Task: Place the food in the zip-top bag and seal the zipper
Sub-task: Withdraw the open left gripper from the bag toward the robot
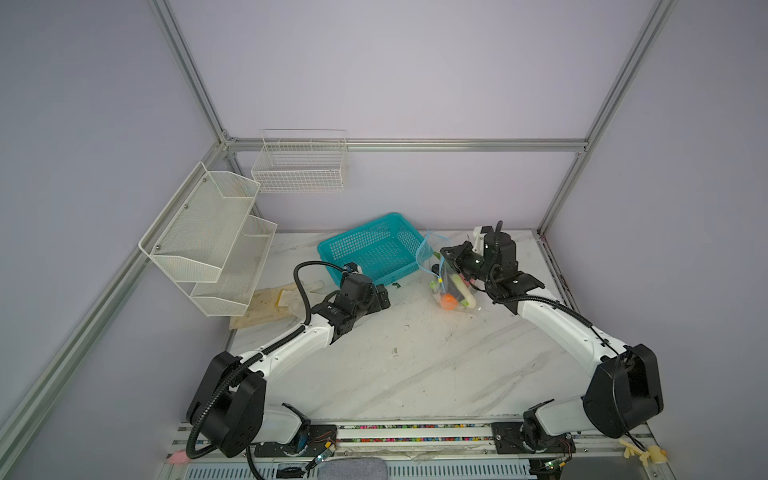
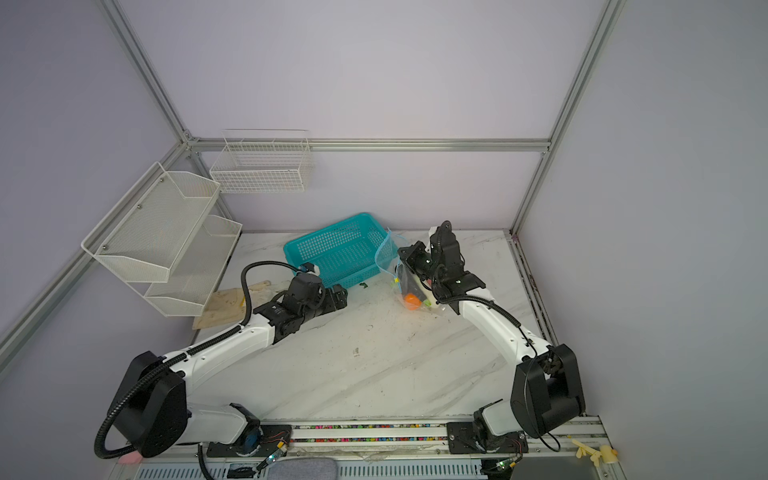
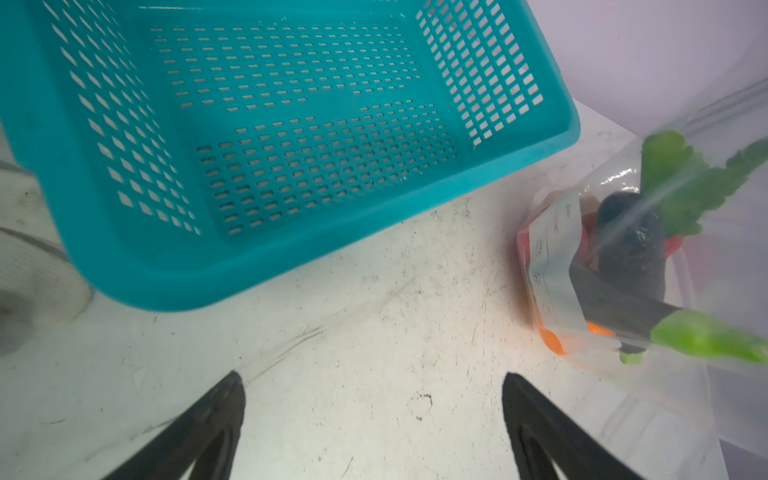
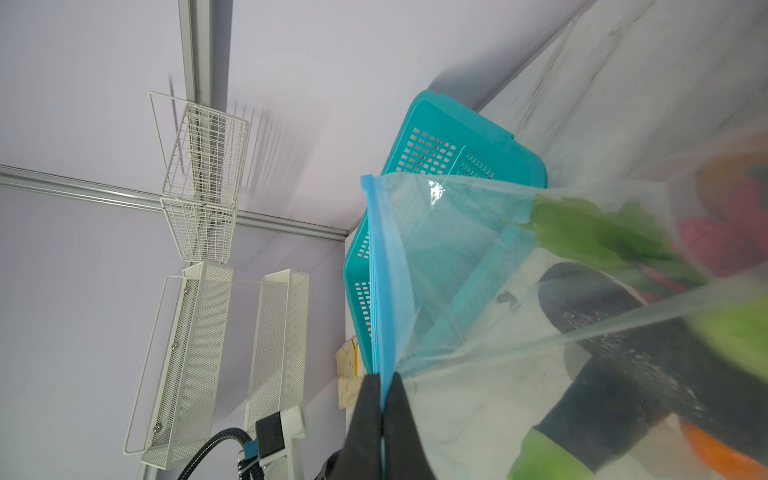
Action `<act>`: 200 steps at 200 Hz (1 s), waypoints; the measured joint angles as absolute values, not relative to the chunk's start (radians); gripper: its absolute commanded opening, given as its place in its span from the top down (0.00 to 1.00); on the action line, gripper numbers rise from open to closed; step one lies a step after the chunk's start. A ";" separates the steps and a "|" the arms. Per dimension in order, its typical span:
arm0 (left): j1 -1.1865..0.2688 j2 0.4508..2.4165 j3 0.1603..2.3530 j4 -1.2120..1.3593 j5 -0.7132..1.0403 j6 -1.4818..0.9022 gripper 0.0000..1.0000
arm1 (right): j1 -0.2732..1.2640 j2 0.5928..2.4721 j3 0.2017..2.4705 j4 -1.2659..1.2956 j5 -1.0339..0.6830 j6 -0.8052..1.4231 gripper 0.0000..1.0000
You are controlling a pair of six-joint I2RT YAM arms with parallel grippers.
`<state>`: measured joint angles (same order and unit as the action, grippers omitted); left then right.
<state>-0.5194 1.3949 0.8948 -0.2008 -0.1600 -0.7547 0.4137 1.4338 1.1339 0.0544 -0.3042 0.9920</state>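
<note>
Marble table (image 1: 415, 374), teal basket (image 1: 374, 249), zip-top bag (image 1: 455, 293), tan board (image 1: 262, 309)

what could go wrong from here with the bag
The right fingers pinch only the blue zipper strip of the bag; the food weighing it down might pull it free. The left fingers are open and off the bag, so nothing steadies it for sealing. A small green piece by the basket may get left out.

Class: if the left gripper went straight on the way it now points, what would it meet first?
Most likely the near wall of the teal basket: the left gripper, jaws open, points at it, with the zip-top bag off to one side. Depth is uncertain.
</note>
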 measured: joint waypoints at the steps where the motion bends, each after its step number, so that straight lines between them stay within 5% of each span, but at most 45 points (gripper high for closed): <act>1: -0.518 1.397 0.895 -0.199 -0.161 -0.754 0.04 | 0.414 1.434 1.134 0.054 -0.304 0.992 1.00; 200: -0.253 1.751 1.126 -0.084 -0.134 -0.699 0.05 | 0.422 1.386 1.129 -0.004 -0.305 0.950 1.00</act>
